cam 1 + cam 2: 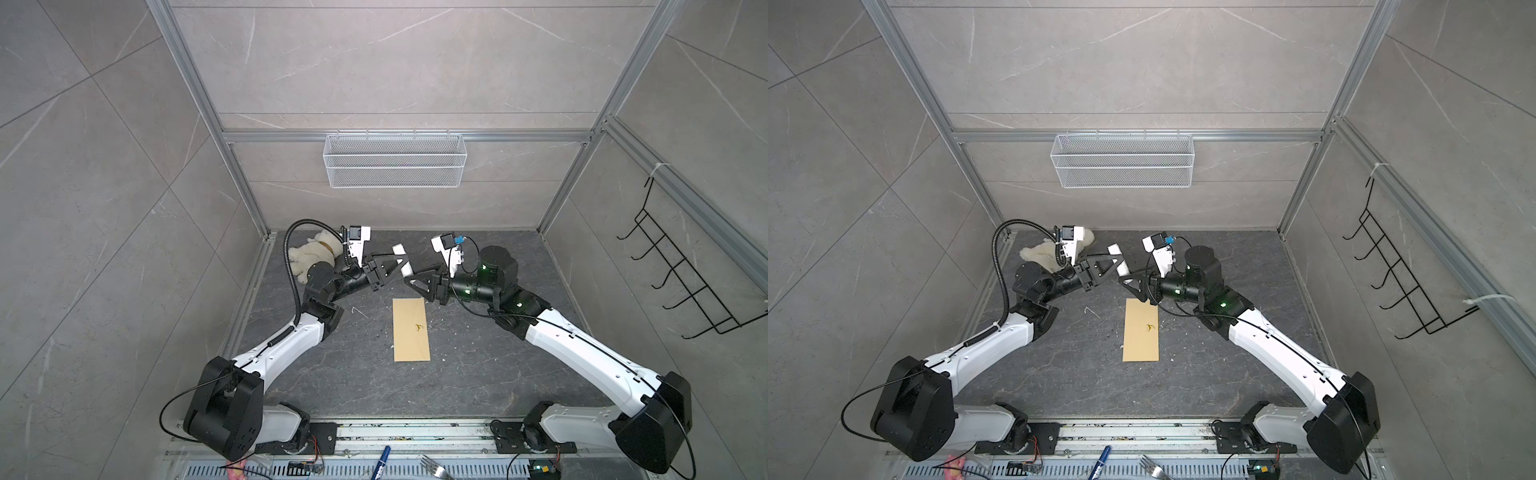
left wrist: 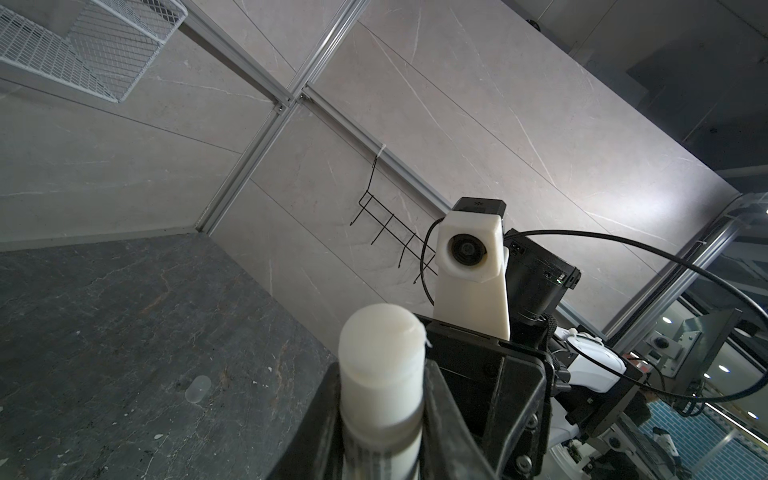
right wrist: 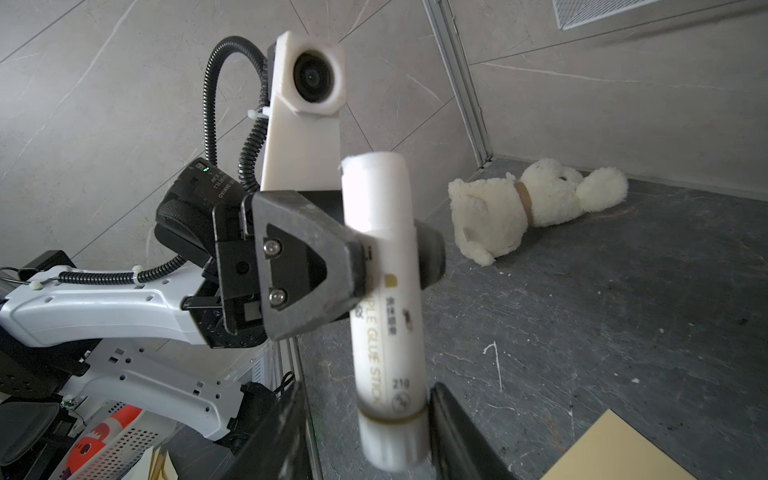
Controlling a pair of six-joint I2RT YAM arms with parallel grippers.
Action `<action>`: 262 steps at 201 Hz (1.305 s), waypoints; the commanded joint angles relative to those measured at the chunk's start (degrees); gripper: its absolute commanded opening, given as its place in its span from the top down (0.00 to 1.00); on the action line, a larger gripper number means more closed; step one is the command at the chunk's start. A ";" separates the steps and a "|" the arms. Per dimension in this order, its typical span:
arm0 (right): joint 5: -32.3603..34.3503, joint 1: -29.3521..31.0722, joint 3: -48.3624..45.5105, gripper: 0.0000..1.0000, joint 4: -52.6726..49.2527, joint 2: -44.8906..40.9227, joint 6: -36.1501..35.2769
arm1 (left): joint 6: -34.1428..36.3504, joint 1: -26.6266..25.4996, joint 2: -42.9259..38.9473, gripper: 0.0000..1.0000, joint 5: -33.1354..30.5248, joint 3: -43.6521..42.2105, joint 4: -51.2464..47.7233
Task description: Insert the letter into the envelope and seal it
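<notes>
Your left gripper (image 3: 392,262) clamps the white plastic glue stick (image 3: 386,353), your right gripper (image 3: 365,388) stands parted around its base, and the flat yellow-tan paper envelope (image 1: 411,332) should handle light and limp, so pinch an edge.

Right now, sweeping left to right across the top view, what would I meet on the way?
Plush toy → glue stick → black wire hook rack. Left out, overlapping the stick: envelope, left gripper, right gripper.
</notes>
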 commanded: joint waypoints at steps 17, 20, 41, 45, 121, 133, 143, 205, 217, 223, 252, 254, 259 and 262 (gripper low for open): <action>-2.12 0.29 0.19 0.53 -0.56 1.25 0.27 | 1.10 -0.07 -1.84 1.00 -1.29 1.34 2.42; -2.12 0.29 0.22 0.54 -0.60 1.25 0.24 | 1.10 -0.06 -1.82 1.00 -1.26 1.34 2.41; -1.84 0.27 0.25 0.57 -0.82 1.48 0.06 | 0.94 -0.04 -1.84 1.00 -1.41 1.34 2.40; -1.83 0.28 0.27 0.57 -0.91 1.50 0.01 | 0.83 -0.04 -1.76 1.00 -1.38 1.39 2.40; 1.46 0.27 0.86 0.93 -1.82 0.84 0.11 | 0.97 -0.13 -1.71 1.00 -1.46 0.77 1.74; 3.23 0.29 1.37 0.97 -2.91 0.64 -0.13 | 1.68 -0.22 -1.87 1.00 -1.77 0.56 0.83; 5.34 0.38 2.00 1.00 -4.34 0.40 -0.57 | 2.66 -0.31 -2.15 1.00 -2.17 0.38 -0.44; 30.07 6.32 8.23 1.00 -15.93 0.42 -7.37 | 9.41 -1.14 -3.76 1.00 -6.08 0.06 -10.38; 35.56 7.78 9.33 1.00 -17.39 0.76 -8.09 | 9.76 -1.27 -3.74 1.00 -6.63 -0.06 -10.78; 38.34 8.64 9.99 1.00 -18.20 1.07 -8.36 | 9.73 -1.35 -3.75 1.00 -6.71 -0.12 -10.90; 50.98 13.80 13.74 1.00 -21.12 3.38 -11.04 | 10.00 -1.53 -3.34 1.00 -7.41 -0.11 -11.64; 52.31 14.28 14.11 1.00 -21.41 3.72 -11.35 | 10.02 -1.54 -3.34 1.00 -7.48 -0.12 -11.65; 55.21 15.53 15.00 1.00 -22.07 4.47 -11.98 | 10.00 -1.54 -3.25 1.00 -7.63 -0.06 -11.64; 57.17 16.34 15.68 1.00 -22.53 5.01 -12.34 | 10.03 -1.58 -3.17 1.00 -7.71 -0.06 -11.65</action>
